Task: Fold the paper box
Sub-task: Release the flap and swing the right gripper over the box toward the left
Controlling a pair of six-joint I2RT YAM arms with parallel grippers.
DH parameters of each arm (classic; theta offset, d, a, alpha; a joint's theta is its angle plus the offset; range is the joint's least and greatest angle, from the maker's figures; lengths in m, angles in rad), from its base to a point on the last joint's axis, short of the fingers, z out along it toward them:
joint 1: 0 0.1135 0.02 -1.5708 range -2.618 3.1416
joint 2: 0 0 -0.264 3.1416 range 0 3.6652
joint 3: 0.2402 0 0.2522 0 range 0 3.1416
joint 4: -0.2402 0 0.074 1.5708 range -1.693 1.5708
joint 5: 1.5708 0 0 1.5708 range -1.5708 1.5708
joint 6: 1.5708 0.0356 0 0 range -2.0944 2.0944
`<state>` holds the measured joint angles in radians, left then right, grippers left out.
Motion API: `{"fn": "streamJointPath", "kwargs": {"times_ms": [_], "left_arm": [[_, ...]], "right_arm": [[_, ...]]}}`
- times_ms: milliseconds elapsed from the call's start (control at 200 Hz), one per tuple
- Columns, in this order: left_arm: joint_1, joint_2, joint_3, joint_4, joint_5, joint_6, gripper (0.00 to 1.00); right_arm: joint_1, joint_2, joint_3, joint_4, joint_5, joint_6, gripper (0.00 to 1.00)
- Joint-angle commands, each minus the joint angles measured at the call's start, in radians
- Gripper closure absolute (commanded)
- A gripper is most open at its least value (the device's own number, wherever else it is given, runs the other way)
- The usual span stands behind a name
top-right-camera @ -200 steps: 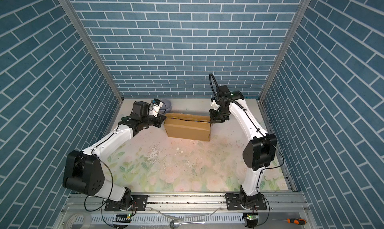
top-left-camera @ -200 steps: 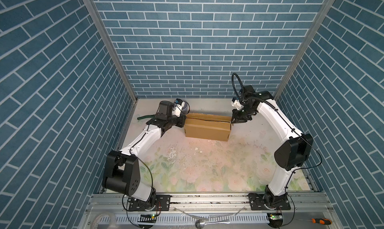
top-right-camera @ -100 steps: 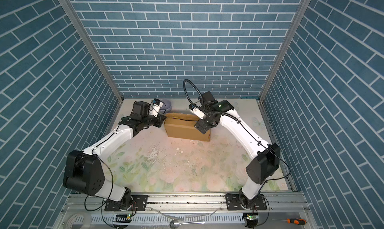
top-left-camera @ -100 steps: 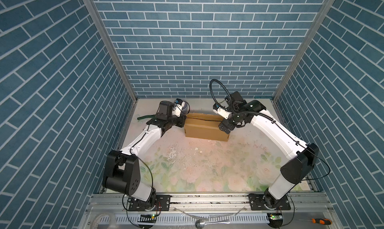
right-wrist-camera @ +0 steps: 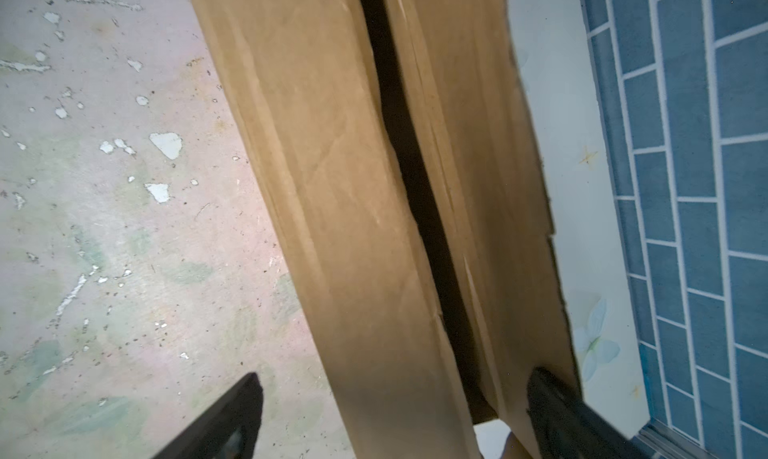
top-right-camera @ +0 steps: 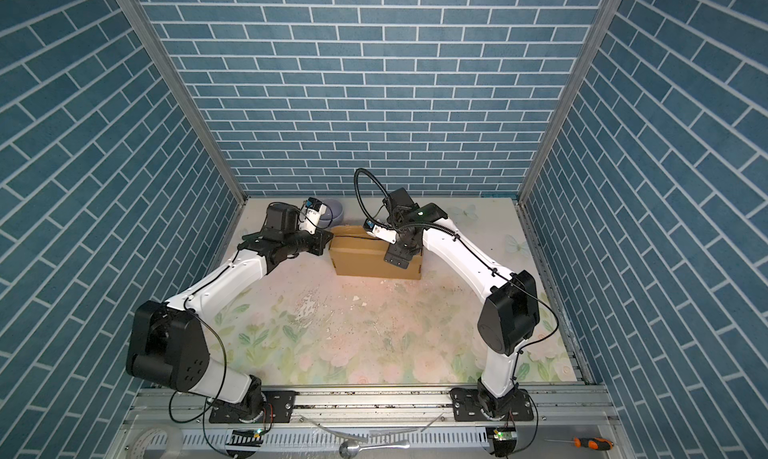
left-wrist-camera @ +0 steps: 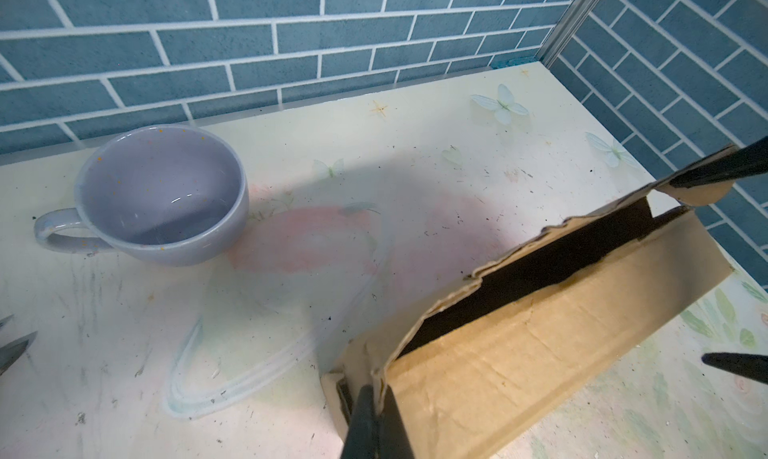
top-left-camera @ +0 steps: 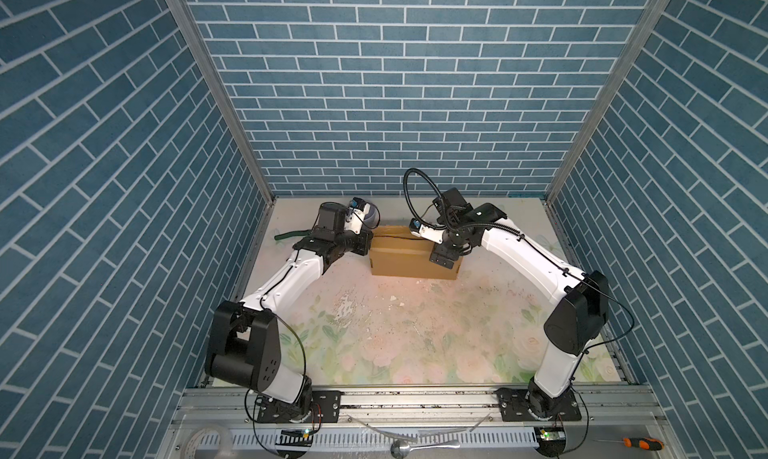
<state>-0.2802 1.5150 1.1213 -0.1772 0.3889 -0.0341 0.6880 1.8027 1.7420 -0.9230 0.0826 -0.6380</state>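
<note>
left fingers clamp paper box | right fingers spread astride | lilac cup near

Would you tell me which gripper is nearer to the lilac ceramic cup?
Left. The left gripper, pinching the left end of the brown cardboard paper box, sits close in front of the lilac ceramic cup; the right gripper stands open over the box's right end, farther away.

The table had a pale floral top, scuffed and flecked with white chips near its centre. The paper box sat on it at twelve o'clock. A lilac cup stood upright at eleven, near the box but apart from it, and a dark green strip lay at ten by the table's edge.
</note>
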Motion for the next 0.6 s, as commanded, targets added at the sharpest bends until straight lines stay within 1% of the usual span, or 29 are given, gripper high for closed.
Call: {"fn": "streamJointPath", "kwargs": {"times_ms": [0,75,145,330,410,515,595], "left_arm": [[-0.011,0.027,-0.026,-0.073,0.012,-0.003,1.00],[-0.011,0.027,-0.025,-0.073,0.011,-0.003,1.00],[-0.011,0.030,-0.024,-0.071,0.013,-0.004,1.00],[-0.011,0.027,-0.029,-0.068,0.011,-0.004,1.00],[-0.012,0.028,-0.029,-0.070,0.013,-0.004,1.00],[-0.011,0.030,-0.029,-0.069,0.012,-0.004,1.00],[-0.012,0.031,-0.030,-0.065,0.013,-0.006,1.00]], "right_arm": [[0.020,-0.041,0.024,0.042,0.025,-0.081,0.01],[0.026,-0.072,0.027,0.057,-0.014,-0.094,0.01],[0.031,-0.069,0.034,0.060,-0.029,-0.108,0.01],[0.031,0.000,0.073,0.050,-0.056,-0.121,0.01],[0.032,0.035,0.115,0.033,-0.069,-0.128,0.01],[0.031,0.073,0.147,0.018,-0.059,-0.149,0.01],[0.029,0.100,0.165,-0.012,-0.097,-0.150,0.01]]}}
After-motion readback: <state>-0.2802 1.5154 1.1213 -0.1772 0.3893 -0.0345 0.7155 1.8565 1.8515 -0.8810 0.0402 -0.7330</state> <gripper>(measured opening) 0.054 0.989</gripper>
